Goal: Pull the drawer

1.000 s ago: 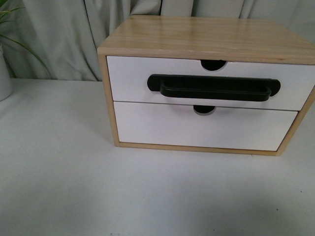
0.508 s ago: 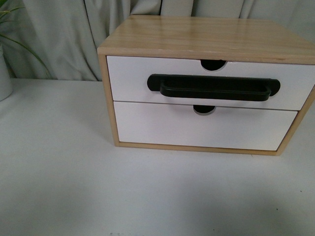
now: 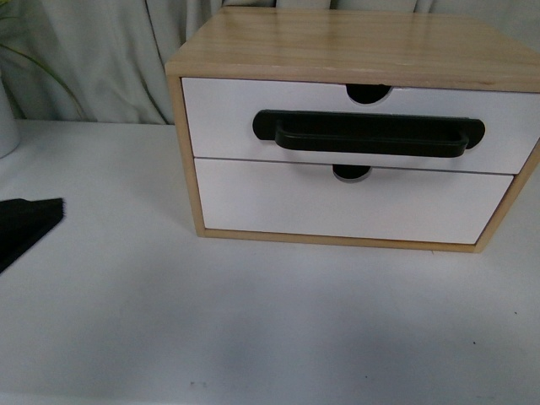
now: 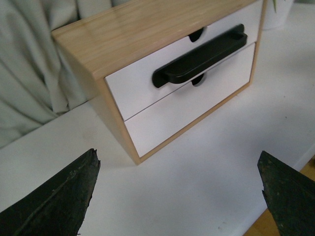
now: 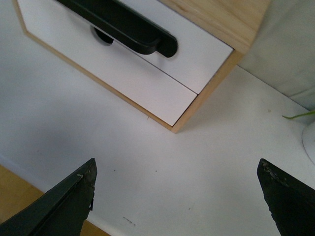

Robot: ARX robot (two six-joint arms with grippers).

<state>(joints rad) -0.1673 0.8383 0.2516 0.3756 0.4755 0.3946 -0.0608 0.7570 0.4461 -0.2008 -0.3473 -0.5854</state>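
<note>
On the white tabletop (image 3: 169,321), toward 1 o'clock in the front view, a light wood cabinet (image 3: 337,42) is seen, and the drawer (image 3: 219,118) is its upper compartment. The drawer front is white and is crossed by a long black bar handle (image 3: 369,135). A half-round notch (image 3: 369,93) is cut in its top edge, directly at 12 o'clock from the middle of the handle. Below it a plain white lower front (image 3: 278,207) is placed, with its own small notch. The drawer is seen pushed in, its front level with the lower front.

At 9 o'clock in the front view only a black part of the left hand (image 3: 25,228) is shown, low over the tabletop and well apart from the cabinet. Whether it is spread cannot be told from this view. In the left wrist view the left hand (image 4: 177,156) is seen with its fingers (image 4: 54,201) wide apart, only bare tabletop between them, and the cabinet is seen from its left corner.

The right hand (image 5: 176,164) is shown only by the right wrist view, with its fingers (image 5: 59,206) also wide apart over the tabletop, near the right lower corner of the cabinet. A grey curtain (image 3: 101,59) hangs behind, and a white pot (image 5: 310,142) is partly seen.
</note>
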